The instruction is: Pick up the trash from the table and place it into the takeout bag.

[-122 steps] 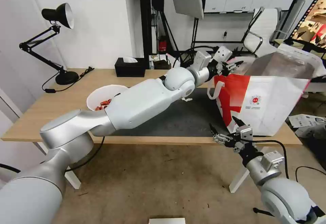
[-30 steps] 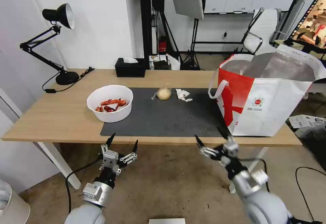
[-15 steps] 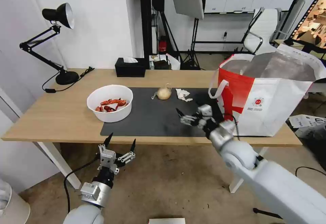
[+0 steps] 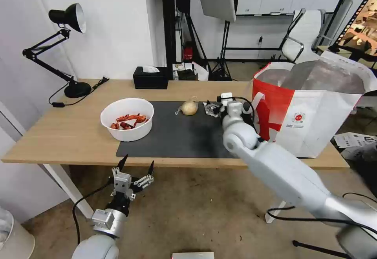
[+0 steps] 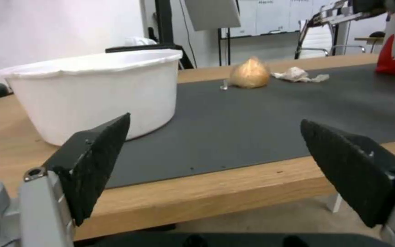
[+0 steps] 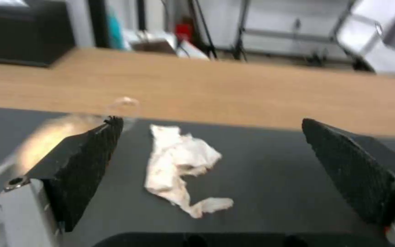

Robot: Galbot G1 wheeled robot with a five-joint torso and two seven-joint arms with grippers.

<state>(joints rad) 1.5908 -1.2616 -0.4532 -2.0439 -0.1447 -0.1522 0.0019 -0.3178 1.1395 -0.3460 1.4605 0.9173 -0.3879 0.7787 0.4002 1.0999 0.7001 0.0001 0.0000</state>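
Note:
On the table (image 4: pixel 59 133), the dark mat (image 4: pixel 184 137) carries the trash. A white bowl (image 4: pixel 127 124) of red crayfish shells stands at the mat's left end. A knotted yellowish bag (image 4: pixel 190 107) lies mid-mat, and a crumpled white tissue (image 6: pixel 181 161) lies just right of it. My right gripper (image 4: pixel 214 109) hovers open right over the tissue, a finger on either side of it in the right wrist view. The red-and-white takeout bag (image 4: pixel 314 110) stands open at the table's right end. My left gripper (image 4: pixel 138 161) hangs open just off the table's front edge, facing the bowl (image 5: pixel 92 89).
A black tissue box (image 4: pixel 150 77) sits at the table's back edge, and a black desk lamp (image 4: pixel 66 19) stands at the back left. The bag's white loop handle (image 4: pixel 251 102) hangs close beside my right wrist. Behind the table are stands and an office chair.
My right arm has swung in from the table's front edge and across the mat to the tissue. My left arm, earlier stretched to the bag, hangs low in front of the table.

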